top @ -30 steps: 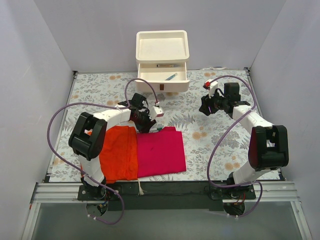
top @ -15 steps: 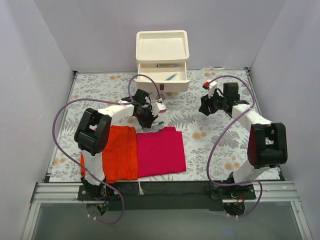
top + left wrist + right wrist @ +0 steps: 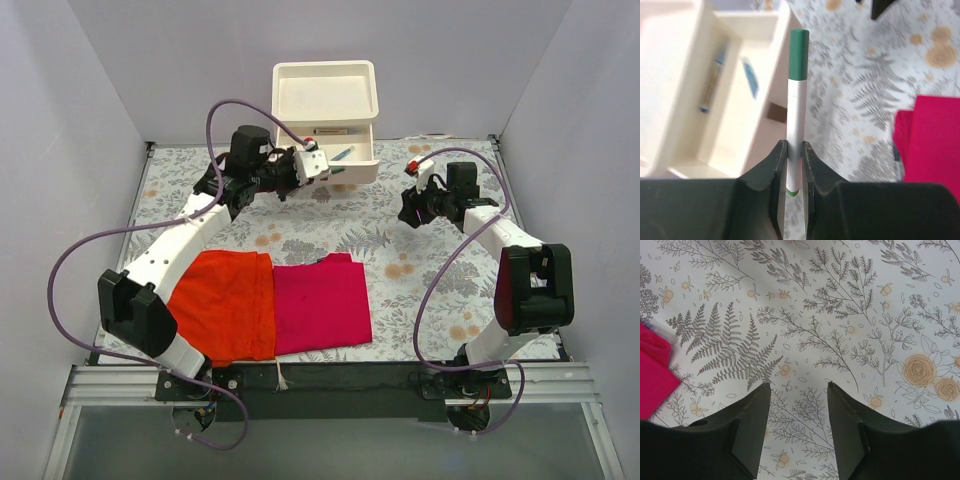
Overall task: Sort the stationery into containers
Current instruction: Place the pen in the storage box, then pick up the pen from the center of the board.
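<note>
My left gripper (image 3: pixel 322 167) is shut on a white marker with a green cap (image 3: pixel 797 100), which sticks out straight ahead of the fingers (image 3: pixel 778 155). It hovers at the front edge of the open top drawer (image 3: pixel 326 152) of the cream drawer unit (image 3: pixel 285 100). The drawer (image 3: pixel 727 145) holds a blue pen (image 3: pixel 751 77) and a grey pen with blue ends (image 3: pixel 711 85); both also show in the top view, the grey pen (image 3: pixel 328 131) and the blue pen (image 3: pixel 343 153). My right gripper (image 3: pixel 408 212) is open and empty above the bare flowered tablecloth (image 3: pixel 799 386).
An orange cloth (image 3: pixel 230 305) and a magenta cloth (image 3: pixel 320 305) lie side by side near the front. The magenta cloth's corner shows in the left wrist view (image 3: pixel 930 140) and the right wrist view (image 3: pixel 652 370). White walls enclose the table on three sides.
My left arm has swung from the far edge of the magenta cloth up and back to the open drawer, carrying the marker. The right arm has stayed put.
</note>
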Action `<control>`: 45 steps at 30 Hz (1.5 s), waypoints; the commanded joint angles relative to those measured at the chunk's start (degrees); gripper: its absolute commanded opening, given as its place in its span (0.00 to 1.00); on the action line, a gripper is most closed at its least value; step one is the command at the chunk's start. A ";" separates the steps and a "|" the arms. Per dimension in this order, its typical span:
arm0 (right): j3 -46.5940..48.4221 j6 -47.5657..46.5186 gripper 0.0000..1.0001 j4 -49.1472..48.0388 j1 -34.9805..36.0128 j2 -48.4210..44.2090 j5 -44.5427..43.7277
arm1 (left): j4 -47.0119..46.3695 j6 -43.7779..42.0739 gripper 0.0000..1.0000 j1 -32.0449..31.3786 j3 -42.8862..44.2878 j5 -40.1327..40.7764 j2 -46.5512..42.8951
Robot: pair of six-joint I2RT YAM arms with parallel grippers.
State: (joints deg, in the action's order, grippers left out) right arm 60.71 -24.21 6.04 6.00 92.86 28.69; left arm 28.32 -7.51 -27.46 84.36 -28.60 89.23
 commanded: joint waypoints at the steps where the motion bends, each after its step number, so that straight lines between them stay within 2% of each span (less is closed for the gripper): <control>1: 2.05 -0.40 0.58 -0.77 -0.20 0.22 0.93 | -5.98 -1.11 0.00 0.22 6.41 1.68 2.17; 10: 0.20 -0.58 0.58 -1.03 -0.20 -2.33 0.49 | -11.26 -2.07 0.00 0.22 16.71 8.20 13.07; 11: -0.15 -0.58 0.58 -1.03 -0.11 -2.59 0.49 | -11.61 -2.16 0.05 0.22 17.50 8.99 13.51; 12: -0.41 -0.58 0.58 -1.03 -0.20 -2.77 0.41 | -12.31 -1.99 0.16 0.13 17.33 9.87 13.95; 13: -0.59 -0.58 0.58 -1.03 -0.20 -3.12 0.23 | -16.76 -1.11 0.26 0.22 16.46 11.01 13.87; 14: -1.11 -0.58 0.58 -1.03 -0.20 -3.30 0.23 | -19.93 0.20 0.45 0.22 13.58 12.24 13.34; 15: -1.29 -0.67 0.58 -1.03 -0.20 -3.47 -0.03 | -22.84 1.43 0.50 0.13 12.16 14.08 12.55; 17: -1.82 -0.75 0.58 -1.03 -0.20 -3.83 -0.12 | -31.88 2.67 0.52 0.13 8.74 14.80 8.78; 22: -3.75 -0.75 0.58 -1.03 -0.20 -4.88 -0.39 | -54.28 3.38 0.68 -0.75 -6.47 15.59 -2.38; 24: -4.28 -0.76 0.58 -1.03 -0.20 -4.79 -0.47 | -56.44 3.20 0.69 -1.45 -8.94 15.68 -6.86; 26: -4.72 -0.76 0.59 -1.03 -0.20 -4.36 -0.30 | -51.72 4.60 0.69 -1.45 -11.31 13.59 -10.98; 27: -4.72 -0.75 0.59 -1.03 -0.20 -4.18 0.05 | -42.04 4.96 0.69 -1.54 -11.75 11.92 -12.05; 29: -4.11 -0.58 0.59 -1.12 -0.20 -3.13 0.49 | -30.83 2.95 0.67 -1.45 -13.77 4.02 -15.38; 30: -3.76 -0.49 0.59 -1.12 -0.20 -2.34 0.58 | -21.38 2.15 0.64 -1.37 -15.17 1.82 -16.62; 31: -2.88 -0.40 0.59 -1.30 -0.20 -1.98 0.67 | -18.15 1.89 0.62 -1.45 -18.15 -3.25 -17.76; 33: -2.00 -0.31 0.59 -1.30 -0.11 -1.11 0.76 | -10.09 -1.09 0.58 -1.28 -21.24 -7.33 -19.79; 35: -1.12 -0.40 0.58 -1.30 -0.20 -0.84 0.67 | -6.97 -1.10 0.51 -1.36 -23.18 -7.61 -19.10; 39: -1.38 -0.40 0.58 -0.95 -0.20 -0.93 0.58 | 5.15 -2.87 0.40 -0.31 -21.61 -7.96 -9.99; 41: -2.17 -0.40 0.58 -0.77 -0.20 -1.19 0.58 | 4.92 -1.38 0.40 -0.22 -21.25 -6.57 -7.33; 42: -2.52 -0.32 0.58 -0.77 -0.20 -1.54 0.58 | 2.56 2.72 0.40 -0.31 -20.82 -5.86 -5.84; 45: -3.49 -0.23 0.59 -0.77 -0.20 -2.15 0.84 | 1.14 4.86 0.39 -0.31 -18.88 -4.98 -1.17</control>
State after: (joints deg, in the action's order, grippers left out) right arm 57.10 -24.29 5.98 6.00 92.14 28.51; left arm 27.51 -6.55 -28.05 62.76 -33.47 86.94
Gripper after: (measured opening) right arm 0.586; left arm 0.396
